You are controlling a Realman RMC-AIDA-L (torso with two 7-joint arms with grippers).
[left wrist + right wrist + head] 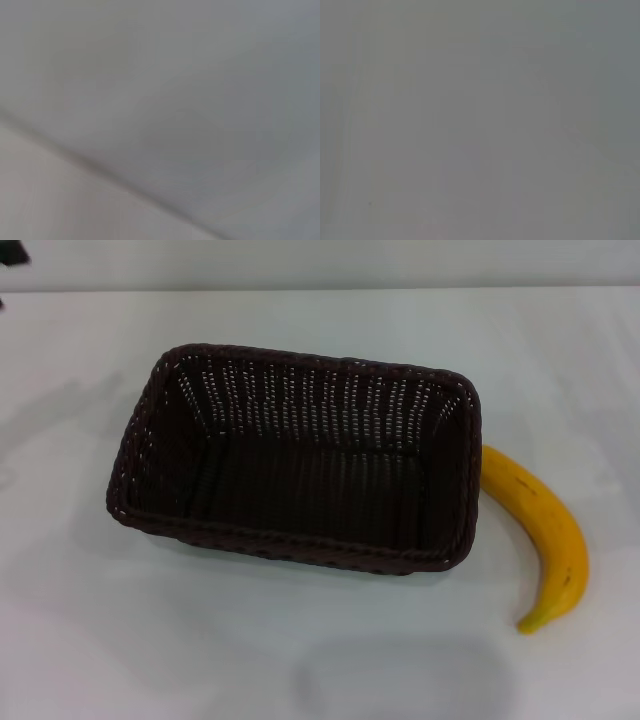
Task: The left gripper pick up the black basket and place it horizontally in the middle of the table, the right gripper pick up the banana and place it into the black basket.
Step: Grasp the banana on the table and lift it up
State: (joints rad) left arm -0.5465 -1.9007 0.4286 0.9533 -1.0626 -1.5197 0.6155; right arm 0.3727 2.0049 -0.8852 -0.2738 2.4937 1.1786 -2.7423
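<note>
Head view: the black basket (300, 465) sits on the white tabletop (150, 640), close to the middle, its long side running across the view and only slightly skewed. It stands upright with its open mouth facing up, and nothing lies inside it. Judged from that position, the basket half of the task looks done or nearly so, since a wide, open mouth in the centre gives the other arm an easy drop target. The banana (545, 530) lies flat on the tabletop on the robot's right, its upper end right against the basket's right wall, possibly touching it, and its greenish tip curving toward the near edge. It is not yet in the basket. A small dark shape at the far left corner (12, 255) may be part of the left arm, but too little shows to be sure. Neither tool appears here.

Left wrist view: only blurred grey surface with a darker line crossing it; no fingers, basket or banana show, so I cannot tell whether the left tool is spread or closed.

Right wrist view: a plain grey field with nothing recognisable. The right tool's state cannot be told either, and nothing suggests it carries anything.
</note>
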